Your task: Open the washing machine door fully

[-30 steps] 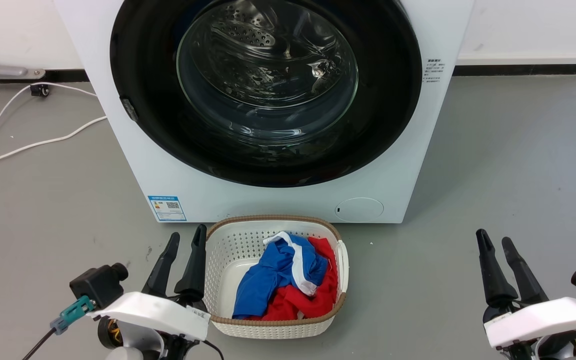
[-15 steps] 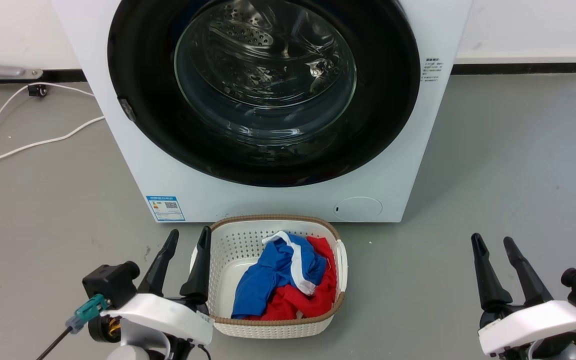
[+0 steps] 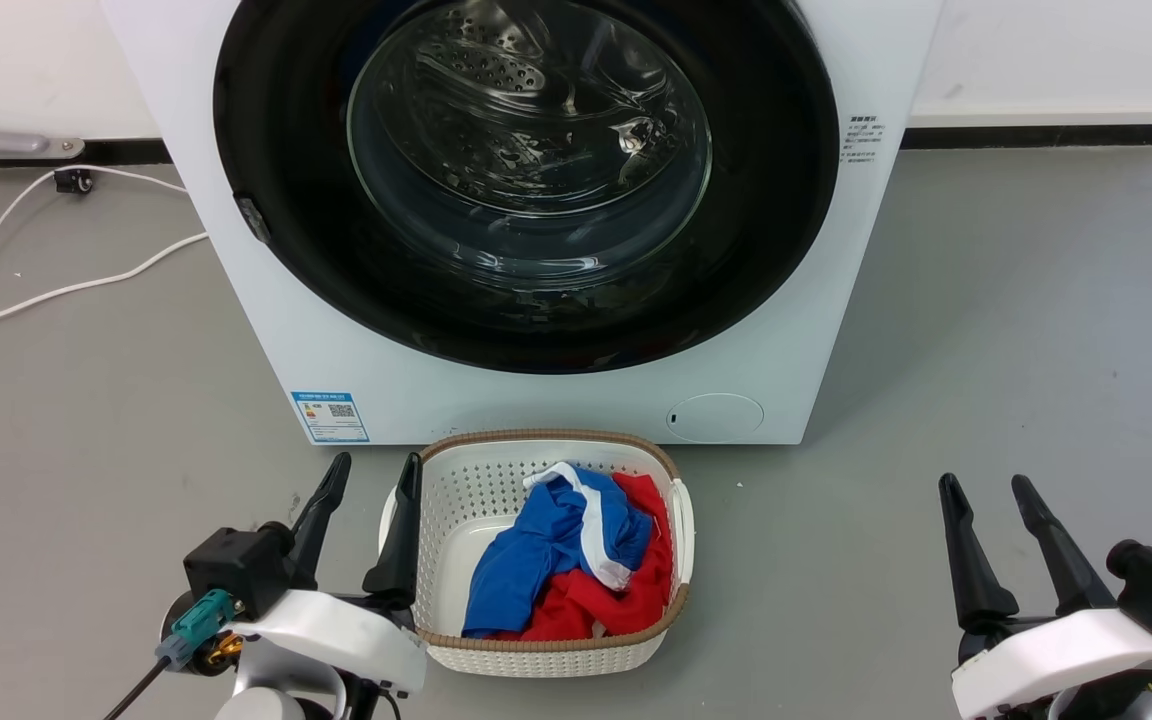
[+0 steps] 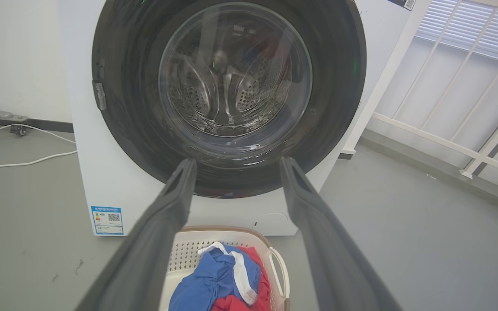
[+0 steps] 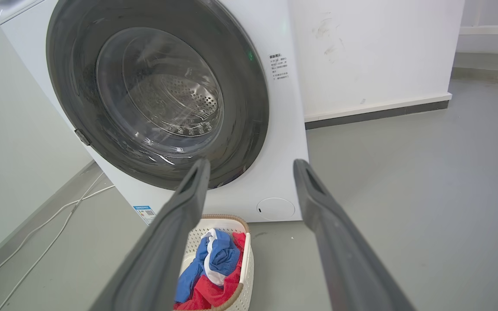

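L jaws: apart, empty, by basket (image 3: 536,660) rim | R jaws: apart, empty, touching nothing | washing machine door (image 3: 526,170) ahead, shut

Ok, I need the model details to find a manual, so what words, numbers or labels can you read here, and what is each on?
No text here is legible.
blue label sticker, low left on the front of the washing machine: QR code and small print, too small to read.
dark printed block, right of the washing machine door: several short lines, too small to read.
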Robot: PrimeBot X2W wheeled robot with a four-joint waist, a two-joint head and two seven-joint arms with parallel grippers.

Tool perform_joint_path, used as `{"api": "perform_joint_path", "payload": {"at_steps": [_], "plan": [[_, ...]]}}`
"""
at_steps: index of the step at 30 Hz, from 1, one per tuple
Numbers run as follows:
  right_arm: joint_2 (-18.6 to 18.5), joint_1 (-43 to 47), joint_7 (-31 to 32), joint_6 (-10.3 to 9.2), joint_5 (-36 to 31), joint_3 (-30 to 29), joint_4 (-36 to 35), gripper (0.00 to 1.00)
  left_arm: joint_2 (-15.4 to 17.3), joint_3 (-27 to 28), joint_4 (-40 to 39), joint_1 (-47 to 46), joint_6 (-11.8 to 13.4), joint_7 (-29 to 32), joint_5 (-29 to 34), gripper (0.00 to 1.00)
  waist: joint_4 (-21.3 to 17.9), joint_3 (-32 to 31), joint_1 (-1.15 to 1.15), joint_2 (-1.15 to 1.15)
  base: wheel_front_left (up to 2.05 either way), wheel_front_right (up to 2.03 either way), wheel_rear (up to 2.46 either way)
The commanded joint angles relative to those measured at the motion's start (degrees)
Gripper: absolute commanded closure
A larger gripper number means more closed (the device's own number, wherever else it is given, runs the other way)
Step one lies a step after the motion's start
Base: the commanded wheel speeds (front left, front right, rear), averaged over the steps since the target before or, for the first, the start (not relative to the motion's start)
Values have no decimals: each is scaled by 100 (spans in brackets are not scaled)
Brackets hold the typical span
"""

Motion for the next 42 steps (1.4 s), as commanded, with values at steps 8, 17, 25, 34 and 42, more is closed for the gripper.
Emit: {"api": "perform_joint_path", "payload": {"at_steps": [8,17,25,34,42], "plan": [[38,57,-34,11,-536,-44,-150,0,-6,36,42,-64,7,-143,496,0,-7,-20,0,0,0,0,0],[67,82,-99,11,-903,-45,-225,0,-31,67,101,-80,34,-242,937,0,7,-34,0,0,0,0,0],[85,111,-170,7,-1212,-40,-262,0,-59,129,125,-66,59,-323,1261,0,15,-37,0,0,0,0,0],[101,156,-266,6,-1466,-33,-278,0,-106,177,231,-49,23,-415,1432,0,29,-51,0,0,0,0,0],[104,96,-311,6,-1338,-58,-187,0,-118,192,302,-85,-4,-447,1432,0,47,-55,0,0,0,0,0]]}}
